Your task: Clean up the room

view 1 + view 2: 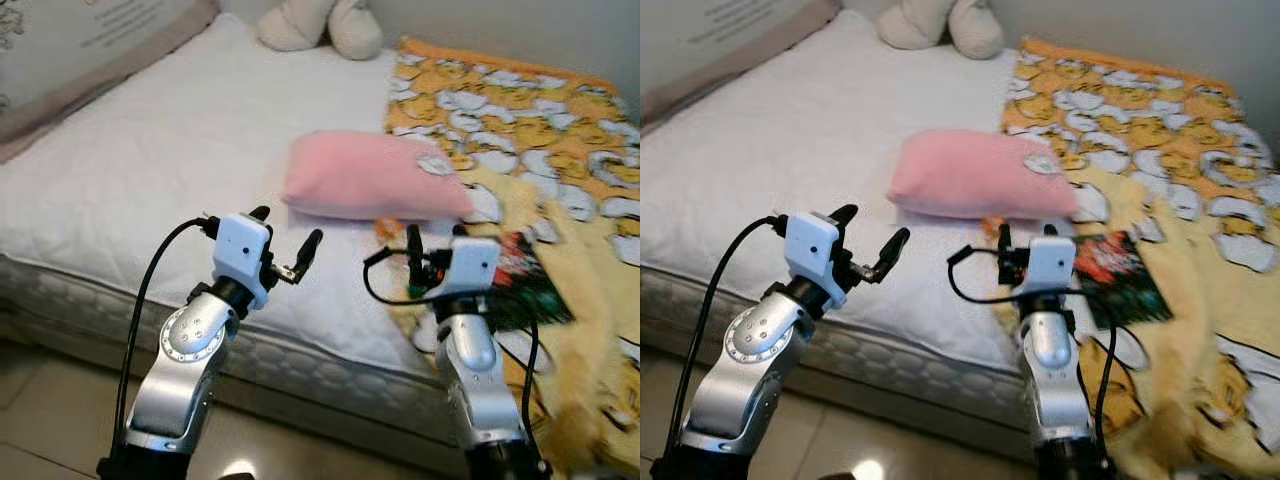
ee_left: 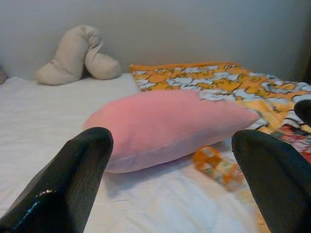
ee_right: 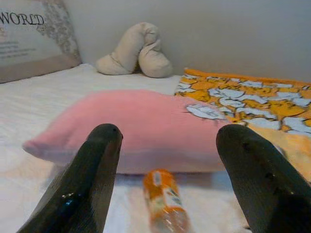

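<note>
I have both arms raised in front of the white quilted mattress (image 1: 150,170), at its near edge. The left end effector (image 1: 285,245) is released, its two black fingers spread with nothing between them. The right end effector (image 1: 432,243) is likewise released and empty; in its wrist view the fingers stand wide apart.

Task status, as I judge it: cleanup has barely started. No item is held and nothing on the bed appears sorted.

Items still on the bed:
- A soft pink rectangular pillow (image 1: 370,175) lies flat near the middle of the mattress, its right end overlapping the edge of the blanket.
- A small orange cylindrical bottle with a printed label (image 3: 164,200) lies on its side on the white sheet just in front of the pillow, framed between the right end effector's fingers.
- An orange and yellow cartoon-print blanket (image 1: 520,110) is spread crumpled over the right side of the bed, with a fold hanging over the near edge.
- A dark red and green printed flat item (image 1: 1118,272) rests on the blanket; I cannot identify it.
- A beige stuffed toy (image 1: 320,25) sits at the head of the bed, against the wall.
- A large grey printed cushion (image 1: 90,50) leans at the far left.

The bottle is the nearest candidate for the right end effector.
</note>
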Motion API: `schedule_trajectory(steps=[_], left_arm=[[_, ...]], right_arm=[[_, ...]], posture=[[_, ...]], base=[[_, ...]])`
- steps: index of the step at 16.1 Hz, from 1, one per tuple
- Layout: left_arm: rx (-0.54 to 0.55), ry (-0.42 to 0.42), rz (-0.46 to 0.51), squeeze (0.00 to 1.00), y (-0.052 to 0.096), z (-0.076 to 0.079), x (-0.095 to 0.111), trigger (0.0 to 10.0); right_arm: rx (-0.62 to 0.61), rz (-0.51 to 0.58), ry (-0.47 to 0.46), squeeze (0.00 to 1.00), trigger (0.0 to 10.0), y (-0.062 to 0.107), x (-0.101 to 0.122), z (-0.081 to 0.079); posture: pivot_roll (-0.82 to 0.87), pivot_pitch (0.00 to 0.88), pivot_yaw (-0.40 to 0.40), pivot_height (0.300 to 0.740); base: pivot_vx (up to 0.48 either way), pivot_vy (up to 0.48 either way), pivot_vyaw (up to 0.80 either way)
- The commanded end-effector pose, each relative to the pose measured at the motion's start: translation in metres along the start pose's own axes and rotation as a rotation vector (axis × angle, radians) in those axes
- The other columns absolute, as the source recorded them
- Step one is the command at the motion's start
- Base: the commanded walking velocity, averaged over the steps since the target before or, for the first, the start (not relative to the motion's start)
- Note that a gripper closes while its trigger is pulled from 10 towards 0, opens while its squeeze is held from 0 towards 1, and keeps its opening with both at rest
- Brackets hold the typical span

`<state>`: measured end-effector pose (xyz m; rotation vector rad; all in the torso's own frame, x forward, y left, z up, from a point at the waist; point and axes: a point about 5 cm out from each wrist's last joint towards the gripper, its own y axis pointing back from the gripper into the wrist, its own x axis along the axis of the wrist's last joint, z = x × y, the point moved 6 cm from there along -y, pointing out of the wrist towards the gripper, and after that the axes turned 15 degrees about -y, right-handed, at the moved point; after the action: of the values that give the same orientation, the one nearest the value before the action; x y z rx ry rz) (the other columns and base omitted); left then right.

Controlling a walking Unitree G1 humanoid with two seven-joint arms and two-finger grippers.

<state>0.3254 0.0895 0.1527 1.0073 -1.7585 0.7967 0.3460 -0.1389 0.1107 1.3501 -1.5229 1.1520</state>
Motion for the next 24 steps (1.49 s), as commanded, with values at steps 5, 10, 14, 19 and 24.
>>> schedule_trajectory(steps=[5, 10, 14, 19, 24], left_arm=[[-0.128, -0.071, 0.044, 0.00, -0.008, 0.021, 0.013, 10.0], [-0.121, -0.058, -0.015, 0.00, -0.005, 0.014, 0.003, 10.0], [-0.185, -0.016, -0.063, 0.00, 0.007, 0.018, -0.001, 10.0], [-0.195, 0.024, -0.087, 0.00, 0.013, 0.019, -0.001, 10.0], [-0.200, 0.036, -0.098, 0.00, 0.016, 0.020, 0.000, 10.0]], right_arm=[[-0.162, 0.021, -0.001, 0.00, 10.0, -0.004, 0.008, 0.031], [-0.270, -0.189, -0.061, 0.00, 10.0, -0.027, -0.029, 0.062], [-0.369, -0.345, -0.037, 0.00, 10.0, -0.041, -0.048, 0.088], [-0.380, -0.524, -0.039, 0.00, 10.0, -0.034, -0.072, 0.097], [-0.312, -0.581, -0.060, 1.00, 10.0, -0.038, -0.078, 0.083]], posture=[[0.10, 0.000, -0.055, 0.736], [0.11, 0.016, -0.024, 0.736], [0.15, 0.055, -0.017, 0.736], [0.17, 0.074, -0.027, 0.736], [0.18, 0.079, -0.031, 0.736]], base=[[0.472, 0.000, 0.00], [0.060, 0.000, 0.00], [0.000, 0.000, 0.00], [0.000, 0.000, 0.00], [0.000, 0.000, 0.00]])
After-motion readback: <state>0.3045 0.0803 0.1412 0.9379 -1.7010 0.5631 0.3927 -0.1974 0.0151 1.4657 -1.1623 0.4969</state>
